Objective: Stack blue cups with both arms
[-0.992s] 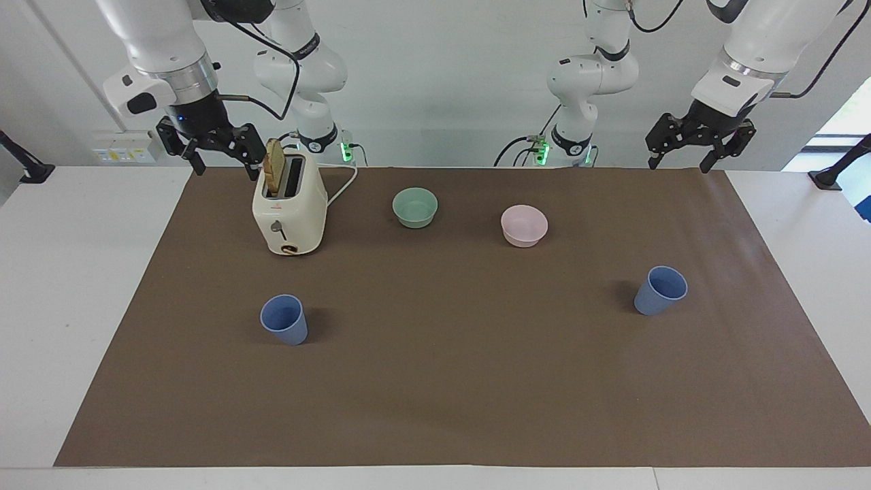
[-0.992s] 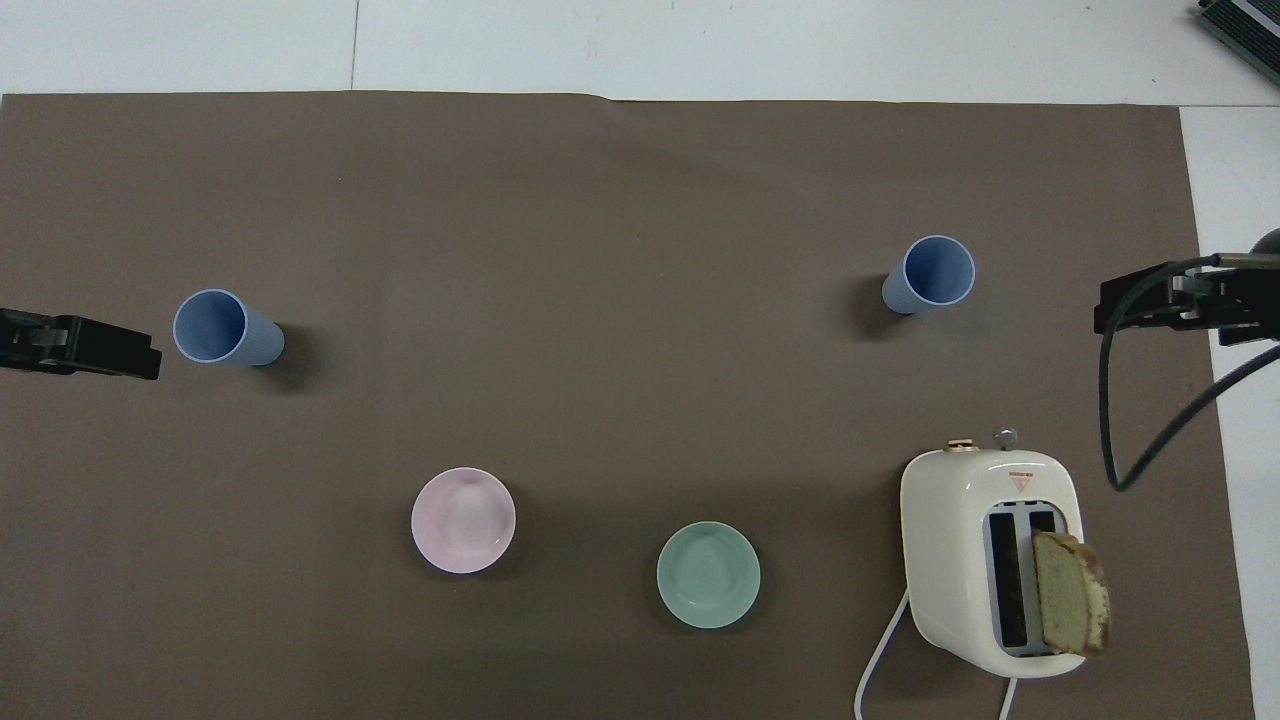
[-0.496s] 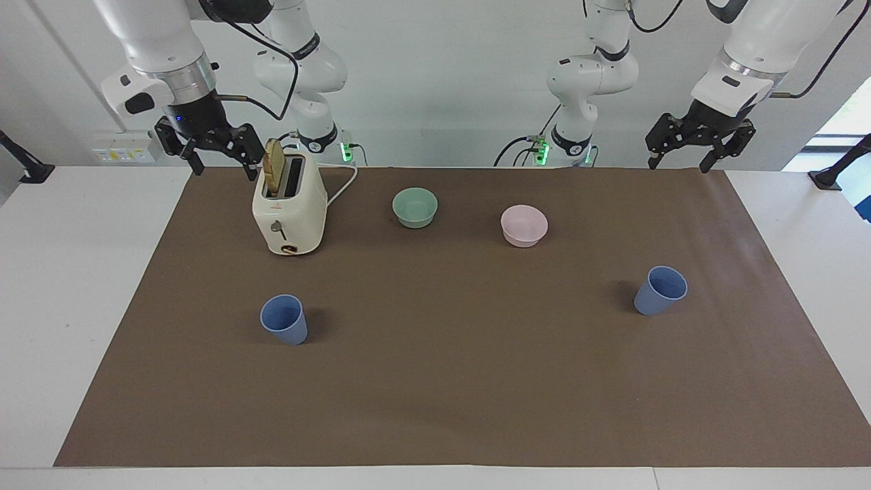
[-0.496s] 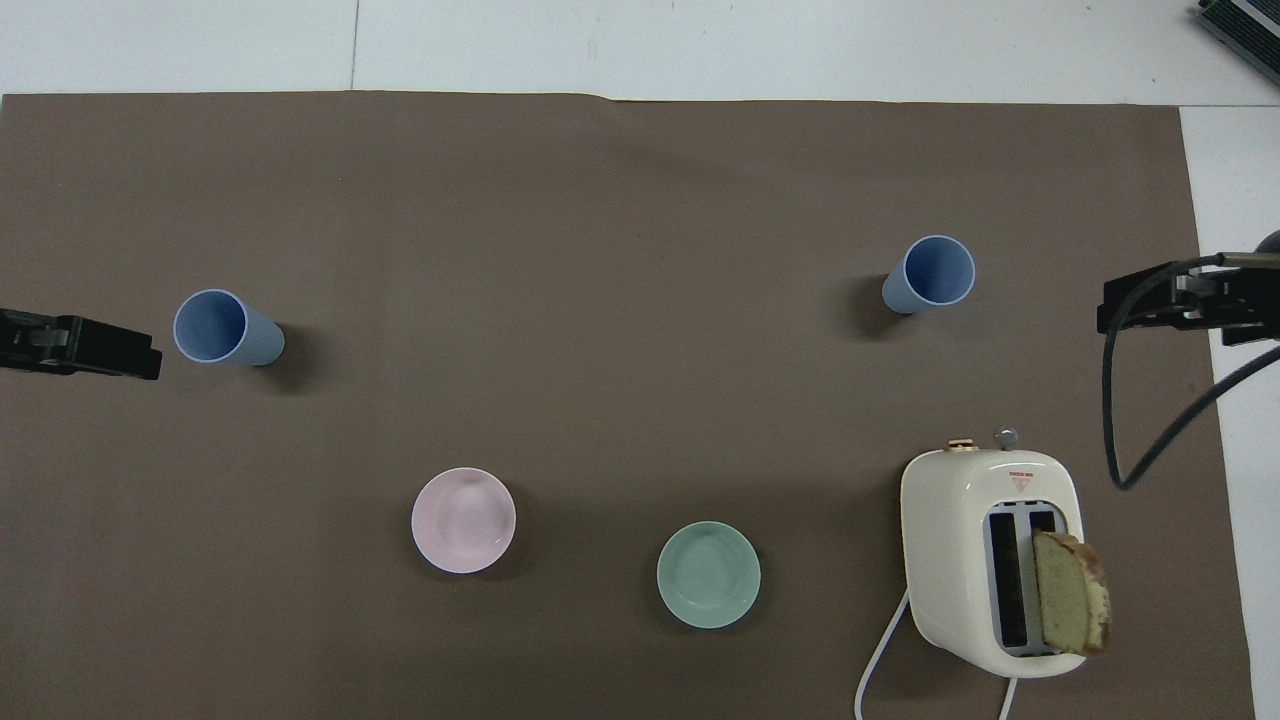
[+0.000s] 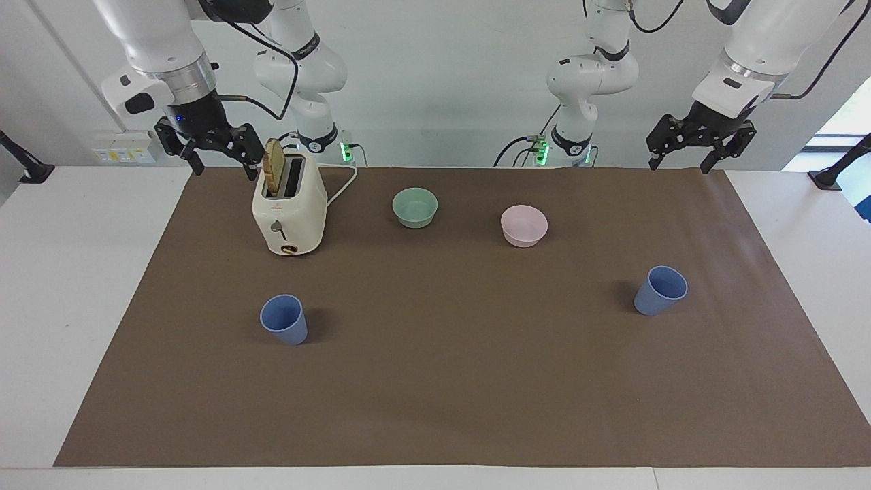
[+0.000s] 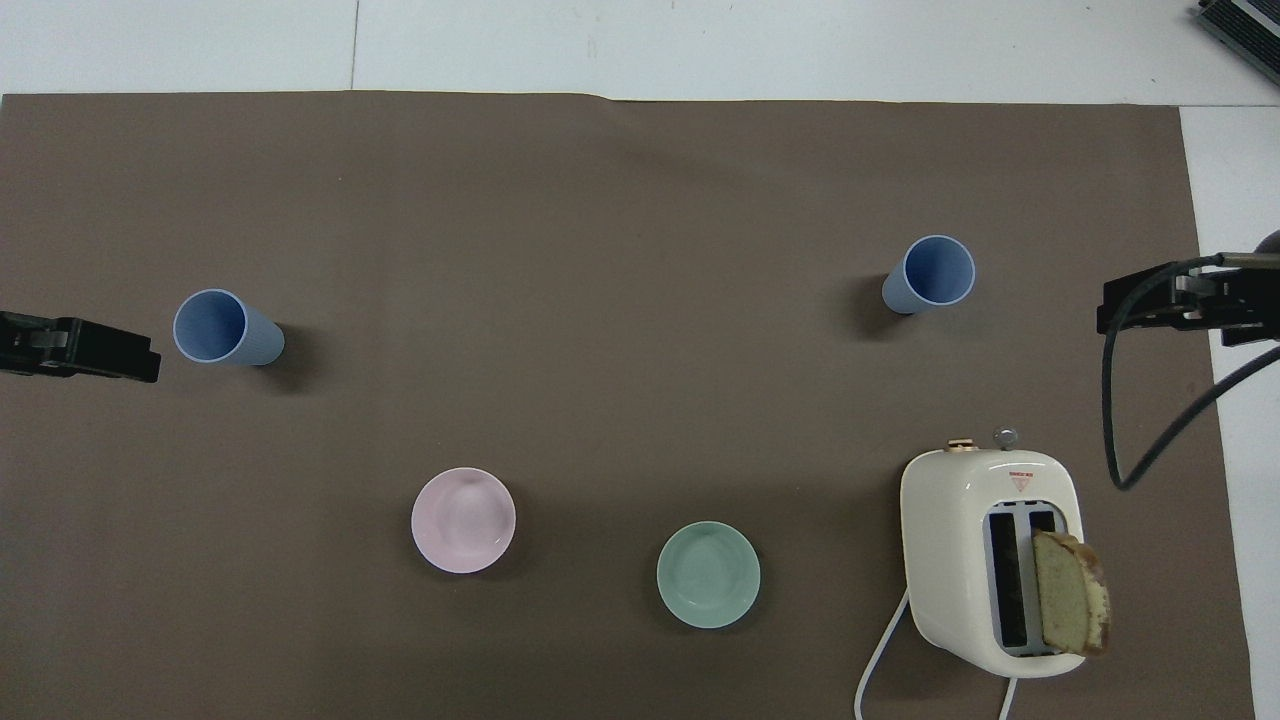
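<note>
Brown mat (image 5: 435, 381): two blue cups (image 5: 284, 318) (image 5: 659, 290), likely light, rigid; grasp at rim. Left gripper (image 5: 699, 143), right gripper (image 5: 209, 146): jaws apart, empty.

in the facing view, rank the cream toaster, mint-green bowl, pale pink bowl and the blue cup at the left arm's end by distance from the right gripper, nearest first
From the open right gripper:
1. Cream toaster, right beside and below it.
2. Mint-green bowl, mid-table.
3. Pale pink bowl, toward the left arm's end.
4. Periwinkle-blue plastic cup, at the left arm's end.

A white table (image 5: 75, 272) is covered by a brown mat (image 5: 442, 381). A pale grey wall (image 5: 442, 82) is seen; daylight enters through a window (image 5: 844, 116).
</note>
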Available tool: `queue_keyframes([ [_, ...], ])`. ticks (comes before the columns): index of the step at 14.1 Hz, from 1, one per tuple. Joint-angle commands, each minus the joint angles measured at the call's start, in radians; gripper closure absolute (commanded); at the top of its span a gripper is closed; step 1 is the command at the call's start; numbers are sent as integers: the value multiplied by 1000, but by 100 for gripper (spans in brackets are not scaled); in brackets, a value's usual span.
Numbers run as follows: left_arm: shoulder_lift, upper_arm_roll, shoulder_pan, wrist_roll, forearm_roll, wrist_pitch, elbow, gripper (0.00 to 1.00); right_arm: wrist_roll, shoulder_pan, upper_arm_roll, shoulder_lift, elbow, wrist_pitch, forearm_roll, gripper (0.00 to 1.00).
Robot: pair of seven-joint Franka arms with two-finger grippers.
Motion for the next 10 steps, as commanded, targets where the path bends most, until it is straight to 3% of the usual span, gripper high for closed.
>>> queue_keyframes([
  [1, -28, 7, 0, 9, -15, 28, -53, 0, -29, -10, 3, 3, 12, -4, 14, 0],
  [10, 30, 19, 121, 2, -15, 286, -168, 0, -29, -10, 3, 5, 12, -2, 14, 0],
])
